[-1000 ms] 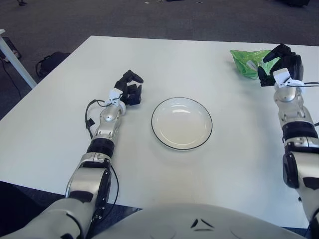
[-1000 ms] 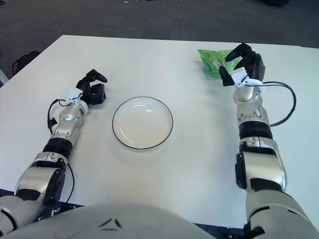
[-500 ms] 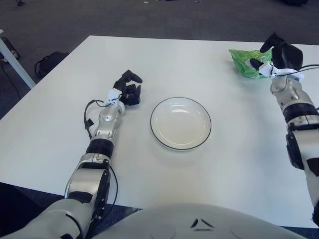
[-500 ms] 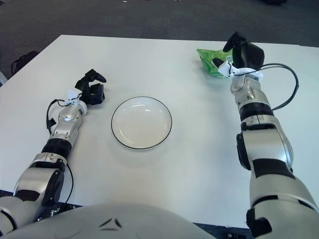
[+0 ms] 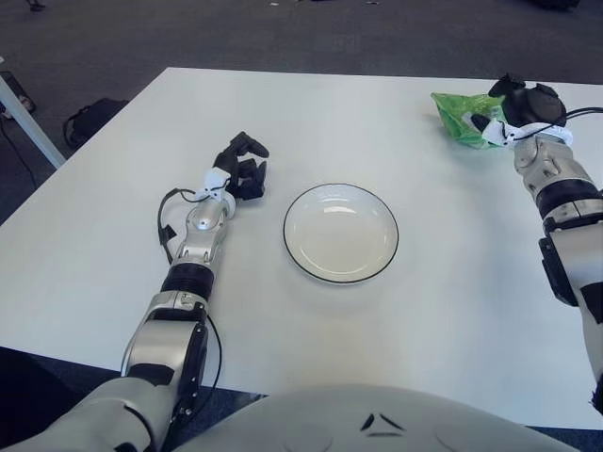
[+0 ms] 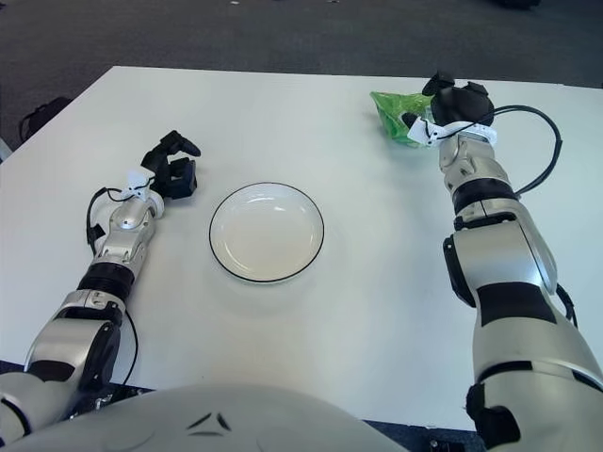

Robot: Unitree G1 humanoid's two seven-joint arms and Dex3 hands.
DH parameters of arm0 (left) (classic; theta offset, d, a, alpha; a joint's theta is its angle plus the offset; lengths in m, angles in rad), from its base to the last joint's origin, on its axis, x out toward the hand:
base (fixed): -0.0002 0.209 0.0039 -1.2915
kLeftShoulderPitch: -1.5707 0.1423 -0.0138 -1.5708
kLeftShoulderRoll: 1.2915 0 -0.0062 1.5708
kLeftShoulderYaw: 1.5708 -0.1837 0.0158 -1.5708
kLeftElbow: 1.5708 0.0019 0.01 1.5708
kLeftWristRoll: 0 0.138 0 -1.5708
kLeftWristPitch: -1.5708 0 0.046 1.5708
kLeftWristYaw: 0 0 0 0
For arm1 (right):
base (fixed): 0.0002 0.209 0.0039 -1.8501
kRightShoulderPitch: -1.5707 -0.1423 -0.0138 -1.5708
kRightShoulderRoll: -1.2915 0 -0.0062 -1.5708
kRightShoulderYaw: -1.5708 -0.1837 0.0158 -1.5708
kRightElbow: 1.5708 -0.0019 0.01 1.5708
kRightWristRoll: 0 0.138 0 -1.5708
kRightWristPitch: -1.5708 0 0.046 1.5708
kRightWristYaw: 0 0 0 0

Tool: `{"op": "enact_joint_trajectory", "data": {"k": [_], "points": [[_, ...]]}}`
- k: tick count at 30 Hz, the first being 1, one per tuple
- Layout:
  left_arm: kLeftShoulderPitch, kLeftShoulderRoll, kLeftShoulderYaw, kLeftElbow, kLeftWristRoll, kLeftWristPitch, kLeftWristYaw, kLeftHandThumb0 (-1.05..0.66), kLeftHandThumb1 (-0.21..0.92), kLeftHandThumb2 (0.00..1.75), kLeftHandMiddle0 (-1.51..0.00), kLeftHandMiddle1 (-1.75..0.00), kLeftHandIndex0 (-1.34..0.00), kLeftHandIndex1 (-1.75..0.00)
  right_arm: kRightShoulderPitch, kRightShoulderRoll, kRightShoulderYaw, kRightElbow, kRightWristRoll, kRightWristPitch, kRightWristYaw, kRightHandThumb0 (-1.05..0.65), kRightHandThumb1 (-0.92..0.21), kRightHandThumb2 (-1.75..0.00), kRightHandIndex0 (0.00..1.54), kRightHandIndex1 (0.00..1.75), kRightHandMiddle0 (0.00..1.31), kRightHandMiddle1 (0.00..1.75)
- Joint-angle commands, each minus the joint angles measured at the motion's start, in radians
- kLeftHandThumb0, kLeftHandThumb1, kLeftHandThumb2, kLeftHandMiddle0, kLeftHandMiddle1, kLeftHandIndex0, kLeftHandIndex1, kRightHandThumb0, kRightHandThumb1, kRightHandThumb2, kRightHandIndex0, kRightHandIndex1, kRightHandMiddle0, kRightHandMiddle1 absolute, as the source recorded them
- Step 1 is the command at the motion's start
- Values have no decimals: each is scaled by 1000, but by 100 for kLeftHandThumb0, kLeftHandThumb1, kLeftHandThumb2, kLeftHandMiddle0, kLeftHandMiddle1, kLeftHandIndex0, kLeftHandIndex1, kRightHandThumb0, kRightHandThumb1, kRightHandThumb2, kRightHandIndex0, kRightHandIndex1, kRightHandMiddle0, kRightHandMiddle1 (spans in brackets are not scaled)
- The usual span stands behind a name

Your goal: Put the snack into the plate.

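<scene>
A green snack bag (image 5: 460, 113) lies at the far right of the white table (image 5: 452, 282). My right hand (image 5: 513, 105) hovers over the bag's right end, its fingers opening. An empty white plate with a dark rim (image 5: 340, 233) stands in the middle of the table, well to the left of the bag and nearer to me. My left hand (image 5: 245, 169) rests on the table just left of the plate, fingers relaxed and holding nothing.
A black cable (image 6: 548, 151) loops off my right wrist over the table's right side. On the floor to the left lie a dark bag (image 5: 94, 118) and a white leg of another table (image 5: 28, 118). The table's far edge runs just behind the snack.
My right hand rose from beside the bag, swung further back and is now above its right end with the fingers opening. The left hand and the plate have not moved.
</scene>
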Motion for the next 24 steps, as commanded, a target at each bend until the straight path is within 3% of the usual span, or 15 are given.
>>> {"op": "enact_joint_trajectory", "data": {"k": [1,6,17,22,24], "points": [[121,-14,-18,63,29,-15,13,-42,50,109,-104,-175,-47,-175,-39,29,12,16,10,32,54,-89,-92,-118,0,14,0,58],[122,-13,-21,61,37,-15,18,-42,49,109,-106,-175,-47,-175,-36,41,15,28,20,51,89,-90,-92,-122,0,2,0,52],[120,-13,-26,77,50,-46,33,-43,49,110,-106,-175,-47,-175,22,57,14,61,41,73,189,-89,-92,-127,0,0,0,51],[122,-13,-29,78,62,-52,44,-43,49,110,-106,-175,-48,-175,37,61,3,69,67,71,273,-89,-92,-128,0,0,0,51],[125,-12,-31,76,64,-55,48,-43,49,110,-106,-175,-48,-175,47,56,-9,74,89,61,352,-91,-92,-129,0,0,0,47]]}}
